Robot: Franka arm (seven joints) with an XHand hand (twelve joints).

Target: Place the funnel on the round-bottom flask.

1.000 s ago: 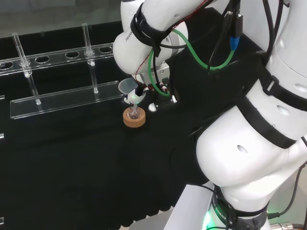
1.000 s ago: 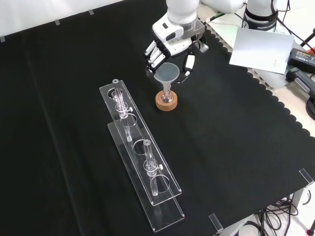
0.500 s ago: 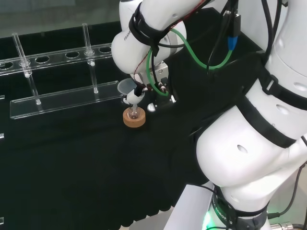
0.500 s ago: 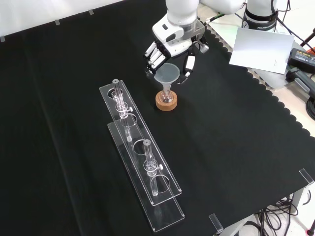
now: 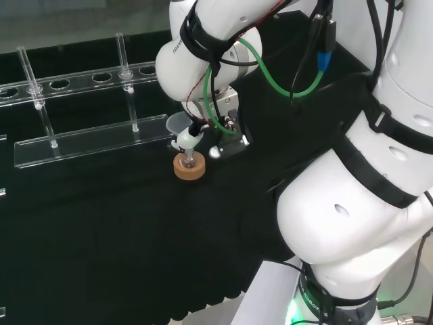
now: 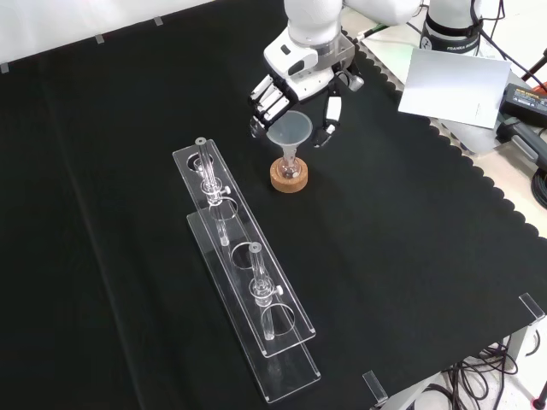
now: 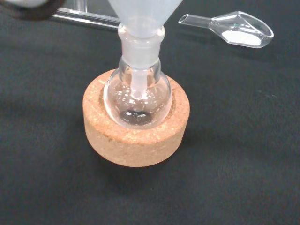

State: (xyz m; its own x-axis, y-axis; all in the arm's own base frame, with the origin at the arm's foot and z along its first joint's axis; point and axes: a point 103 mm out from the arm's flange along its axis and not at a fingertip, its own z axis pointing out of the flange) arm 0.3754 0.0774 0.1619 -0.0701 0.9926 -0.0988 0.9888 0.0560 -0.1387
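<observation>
Funnel (image 6: 290, 131) seated stem-down in the neck of the round-bottom flask (image 7: 137, 98), long axis upright; flask sits in a cork ring (image 7: 136, 131) on the black tabletop (image 6: 410, 222). Hand (image 6: 295, 81) hangs just above and behind the funnel rim in front view, fingers (image 6: 265, 101) spread either side, apparently not gripping. Judged: withdrawal should go straight up. Clear rack (image 6: 244, 273) nearby, a glass scoop (image 7: 232, 29) just beside

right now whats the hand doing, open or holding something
hand: open, fingers spread either side of the funnel, which sits in the flask; contact cannot be told.
</observation>
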